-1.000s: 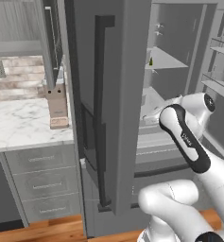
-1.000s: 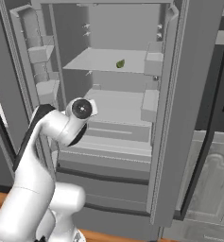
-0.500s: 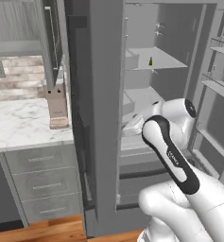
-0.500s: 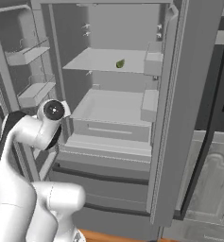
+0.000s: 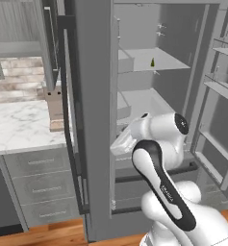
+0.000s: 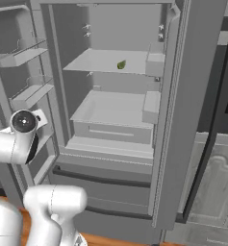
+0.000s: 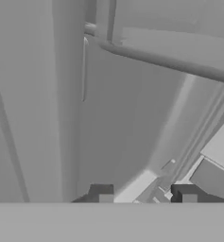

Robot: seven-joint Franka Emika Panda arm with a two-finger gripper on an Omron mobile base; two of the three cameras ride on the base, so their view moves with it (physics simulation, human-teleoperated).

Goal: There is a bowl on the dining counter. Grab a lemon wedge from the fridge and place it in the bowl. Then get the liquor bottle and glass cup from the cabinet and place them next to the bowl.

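The fridge (image 6: pixel 183 120) stands with both upper doors swung open. On its upper shelf lies the lemon wedge (image 6: pixel 121 64), a tiny greenish-yellow piece, which in the left base view is the lemon wedge (image 5: pixel 152 63) near the front edge of that shelf. My hand (image 5: pixel 124 141) reaches low beside the inner edge of the left door, well below and left of the wedge. In the hand view my gripper (image 7: pixel 144 194) faces grey fridge surfaces at close range. Its two dark fingertips (image 7: pixel 102 194) stand apart with nothing between them. The bowl, dining counter, liquor bottle and glass cup are out of view.
The left fridge door (image 5: pixel 94 120) stands edge-on close to my arm, its bins (image 6: pixel 31 91) facing inward. The right door (image 5: pixel 221 96) carries bins too. A marble worktop (image 5: pixel 19 127) with a knife block (image 5: pixel 55 110) lies left of the fridge. A lower shelf (image 6: pixel 110 108) and drawers (image 6: pixel 106 178) sit below.
My arm has swung left and lower, toward the left door's inner side. The left door stands a little wider. The fingertips have come closer together.
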